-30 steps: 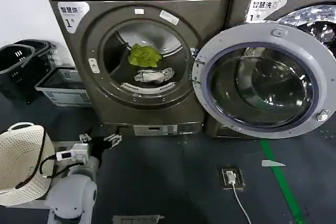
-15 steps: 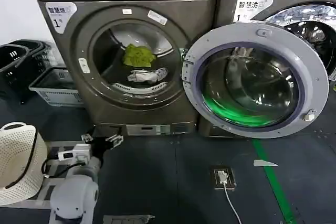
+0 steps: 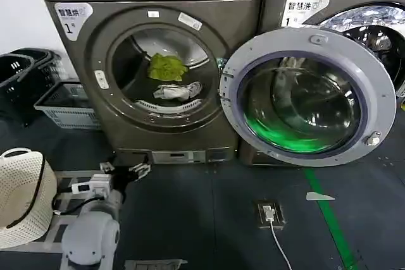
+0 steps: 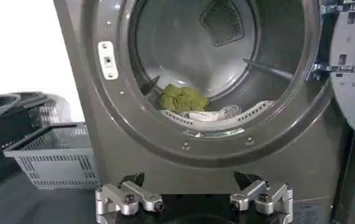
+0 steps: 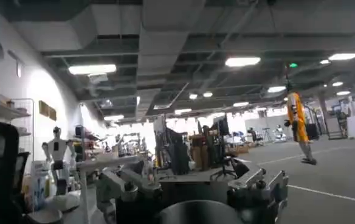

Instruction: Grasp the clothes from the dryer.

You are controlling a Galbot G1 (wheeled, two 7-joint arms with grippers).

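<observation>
Taking the dryer as the landmark and reading from left to right: well to its left, against the wall, stand dark baskets and a grey slatted laundry crate. Lower down, near the robot's body, sits a white perforated hamper.

The left gripper hangs low in front of the dryer, below its kick panel and a little left of the porthole's centre. In the left wrist view its two fingers are spread wide apart with nothing between them, pointing straight at the machine's front.

Inside the round opening lie the clothes. The yellow-green piece sits bunched toward the back of the drum floor, and the white-and-grey piece lies just in front of it, close to the lower lip of the ring, stretched roughly crosswise to the opening. From the left gripper both lie upward and forward, slightly to the right, past the rim. So the coming move looks like a lift and a reach in over the lip, with the white-and-grey piece the nearer.

Right of the opening the round glass door stands swung fully out, clear of the path. Beyond it is a second machine with a shiny drum.

The right gripper faces away into a large room, fingers apart and empty; the left arm is plainly the nearer one.
</observation>
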